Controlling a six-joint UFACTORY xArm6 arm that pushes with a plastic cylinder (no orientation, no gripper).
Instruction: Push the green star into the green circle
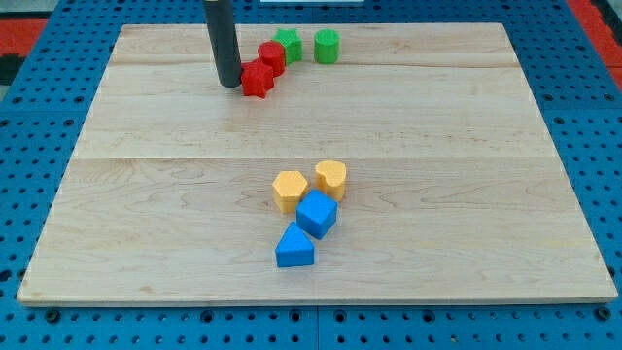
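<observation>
One raised view looks down across the board point(146, 243).

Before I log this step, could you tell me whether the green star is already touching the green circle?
No, the green star sits apart from the green circle, with bare board between them.

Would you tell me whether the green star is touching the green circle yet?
Apart. The camera view shows a plain strip of bare wood between the green star and the green circle, which sits to the star's right near the view's top.
</observation>
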